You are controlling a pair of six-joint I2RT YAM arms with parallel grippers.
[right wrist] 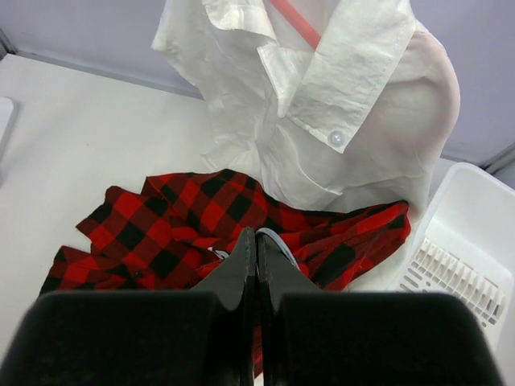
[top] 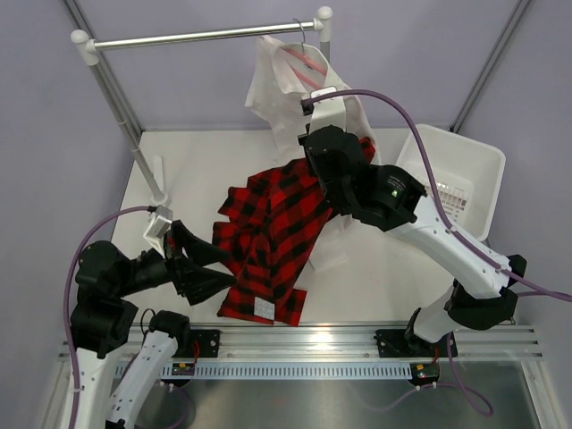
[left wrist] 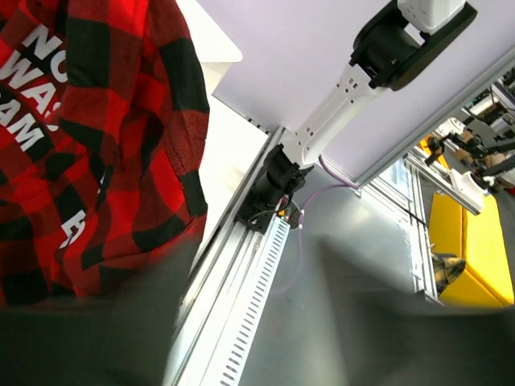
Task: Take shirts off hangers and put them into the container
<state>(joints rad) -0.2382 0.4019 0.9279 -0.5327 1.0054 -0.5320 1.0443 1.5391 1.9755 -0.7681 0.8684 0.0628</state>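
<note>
The right pincer (right wrist: 256, 235) pinches the red-and-black plaid shirt (top: 273, 223); the left pincer (top: 222, 268) stands spread. Lifting high before swinging to the white plastic basket (top: 483, 156) should avoid dragging.

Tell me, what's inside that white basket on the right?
In the basket only its slotted bottom shows, no clothes. The right arm and its purple cable cross over the near corner, so what lies there is hidden.

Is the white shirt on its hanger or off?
On. The white shirt drapes from the pink hanger, whose hook sits on the rail; pink shows inside the collar.
</note>
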